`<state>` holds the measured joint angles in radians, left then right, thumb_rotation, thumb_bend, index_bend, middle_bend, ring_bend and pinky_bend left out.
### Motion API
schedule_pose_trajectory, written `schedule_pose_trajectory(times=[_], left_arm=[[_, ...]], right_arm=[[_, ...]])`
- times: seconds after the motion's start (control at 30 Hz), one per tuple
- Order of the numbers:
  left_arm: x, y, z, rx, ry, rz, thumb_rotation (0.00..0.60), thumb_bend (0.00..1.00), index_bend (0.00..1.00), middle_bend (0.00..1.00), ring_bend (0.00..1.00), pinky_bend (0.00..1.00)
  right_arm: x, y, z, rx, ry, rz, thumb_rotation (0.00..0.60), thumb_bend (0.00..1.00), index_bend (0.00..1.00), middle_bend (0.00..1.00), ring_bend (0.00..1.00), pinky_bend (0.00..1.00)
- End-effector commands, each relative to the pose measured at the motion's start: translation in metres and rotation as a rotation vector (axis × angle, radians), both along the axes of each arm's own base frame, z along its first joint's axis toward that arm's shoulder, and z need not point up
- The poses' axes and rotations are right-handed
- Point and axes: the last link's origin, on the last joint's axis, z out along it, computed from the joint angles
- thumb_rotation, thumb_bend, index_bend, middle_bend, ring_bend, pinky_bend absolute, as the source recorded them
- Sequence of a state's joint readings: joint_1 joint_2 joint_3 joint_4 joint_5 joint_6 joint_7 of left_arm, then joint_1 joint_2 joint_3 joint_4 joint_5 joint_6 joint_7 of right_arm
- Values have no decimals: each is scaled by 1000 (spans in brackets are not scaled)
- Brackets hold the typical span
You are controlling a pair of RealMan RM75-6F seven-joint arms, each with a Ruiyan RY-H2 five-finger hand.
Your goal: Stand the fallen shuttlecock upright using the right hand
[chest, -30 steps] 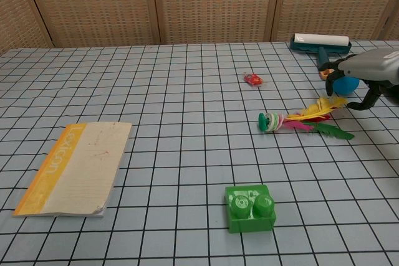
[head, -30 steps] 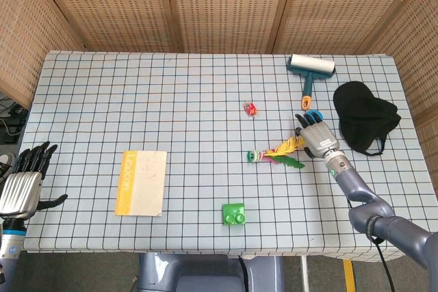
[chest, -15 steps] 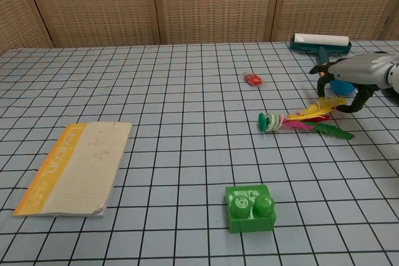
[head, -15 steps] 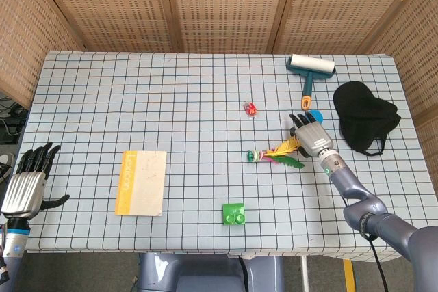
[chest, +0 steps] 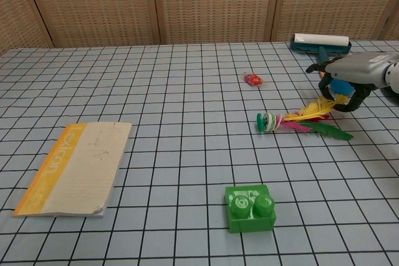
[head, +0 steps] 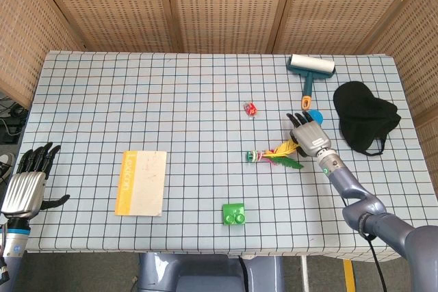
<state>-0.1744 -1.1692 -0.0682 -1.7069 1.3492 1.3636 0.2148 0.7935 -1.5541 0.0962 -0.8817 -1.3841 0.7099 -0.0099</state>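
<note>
The shuttlecock (head: 274, 155) (chest: 293, 119) lies on its side on the checked table, its green and white base (chest: 265, 121) to the left and its yellow, pink and green feathers fanned to the right. My right hand (head: 308, 135) (chest: 352, 76) is at the feather end, with its fingers and thumb curled around the yellow feather tips and pinching them. My left hand (head: 27, 182) hangs open off the table's left front corner, holding nothing.
A blue ball (chest: 341, 86) lies just behind my right hand. A lint roller (head: 311, 66) and a black cap (head: 363, 117) sit at the back right. A small red item (head: 250, 109), a green brick (head: 234, 213) and a notebook (head: 142, 182) lie further left.
My right hand moved left to the feathers and its fingers closed around the yellow tips. The shuttlecock shifted slightly left. The left hand barely moved.
</note>
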Motion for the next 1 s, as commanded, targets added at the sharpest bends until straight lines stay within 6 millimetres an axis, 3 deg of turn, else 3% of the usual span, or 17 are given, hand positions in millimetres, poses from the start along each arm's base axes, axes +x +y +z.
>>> schedule_pose_trajectory(times=[0.03, 0.23, 0.57, 0.8, 1.0], left_arm=[[0, 0, 0, -2, -2, -1, 600, 0, 0, 0, 0, 0], [1, -1, 1, -6, -10, -7, 600, 0, 0, 0, 0, 0], [2, -6, 6, -14, -38, -26, 600, 0, 0, 0, 0, 0], [0, -7, 9, -18, -51, -22, 600, 0, 0, 0, 0, 0], [0, -7, 11, -18, -62, -29, 600, 0, 0, 0, 0, 0]], right_arm=[[6, 3, 6, -14, -18, 31, 600, 635, 761, 0, 0, 0], [26, 9, 26, -48, -49, 119, 600, 638, 772, 0, 0, 0], [84, 30, 66, -117, -47, 277, 600, 640, 788, 0, 0, 0], [110, 41, 65, -123, -21, 319, 600, 641, 793, 0, 0, 0], [112, 43, 52, -110, 5, 308, 600, 641, 793, 0, 0, 0]])
